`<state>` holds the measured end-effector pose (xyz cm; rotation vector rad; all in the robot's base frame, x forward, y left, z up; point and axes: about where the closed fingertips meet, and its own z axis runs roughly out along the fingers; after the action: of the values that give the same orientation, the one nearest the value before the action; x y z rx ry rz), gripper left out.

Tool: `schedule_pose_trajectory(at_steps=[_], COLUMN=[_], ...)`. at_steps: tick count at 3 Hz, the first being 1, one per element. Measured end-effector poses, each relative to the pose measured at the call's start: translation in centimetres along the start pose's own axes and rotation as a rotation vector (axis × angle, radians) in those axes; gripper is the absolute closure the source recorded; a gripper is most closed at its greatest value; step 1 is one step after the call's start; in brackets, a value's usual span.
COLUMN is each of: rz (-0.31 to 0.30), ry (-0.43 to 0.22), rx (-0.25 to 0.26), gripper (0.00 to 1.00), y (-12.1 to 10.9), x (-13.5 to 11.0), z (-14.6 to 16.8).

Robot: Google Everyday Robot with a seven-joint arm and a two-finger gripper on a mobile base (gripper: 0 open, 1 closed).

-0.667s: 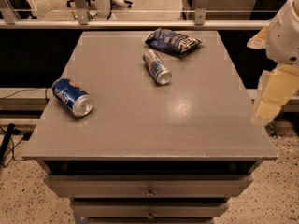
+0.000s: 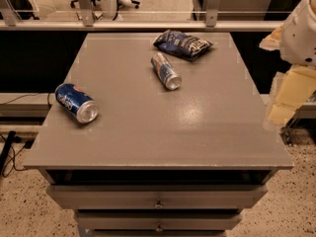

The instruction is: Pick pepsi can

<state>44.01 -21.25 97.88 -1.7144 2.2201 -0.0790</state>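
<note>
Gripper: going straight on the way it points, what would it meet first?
The gripper points downward at the table's right edge. It would likely meet that edge or slip past to the floor; depth is unclear. The pepsi can lies far left.

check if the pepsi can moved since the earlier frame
No. The pepsi can lies at the same spot by the left edge of the table. The gripper hangs beside its right edge.

Grey table [image 2: 148, 132], drawers [image 2: 158, 196] beneath. Slim can [image 2: 166, 71] on its side, far centre. Snack bag [image 2: 182, 44] just behind it, near the far edge. Cables [image 2: 10, 152] on floor, left. My gripper [image 2: 282, 102] hangs off the table's right edge.
</note>
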Motion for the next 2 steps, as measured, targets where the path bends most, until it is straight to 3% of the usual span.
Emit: schedule_pose_trajectory(at_steps=[1,2], rz=[0.021,0.076], ry=[-0.042,-0.075], rx=[-0.054,-0.1], gripper=[0.0,0.0], y=[-0.8,-2.6], x=[-4.2,-10.5], z=[1.3,3.5])
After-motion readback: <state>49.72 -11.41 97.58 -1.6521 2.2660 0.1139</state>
